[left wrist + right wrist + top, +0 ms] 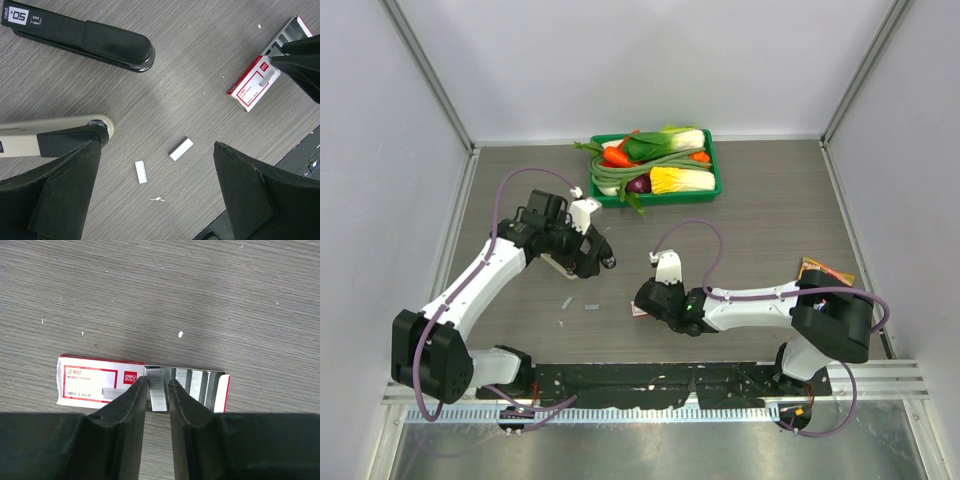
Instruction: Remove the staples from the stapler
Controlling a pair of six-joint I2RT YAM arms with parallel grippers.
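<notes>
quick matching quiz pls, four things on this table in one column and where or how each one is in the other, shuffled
Things
1 black stapler
2 staple box
3 two loose staple strips
4 vegetables

States
a in the green tray at the far edge
b slid open, right gripper slightly open around a boxed strip
c lying closed near the cream stapler
d on bare table between box and cream stapler

Pairs: 1-c, 2-b, 3-d, 4-a

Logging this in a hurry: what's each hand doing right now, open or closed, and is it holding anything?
Left hand: open, fingers wide apart.
Right hand: slightly open around a staple strip in the open staple box, not gripping it yet.
</notes>
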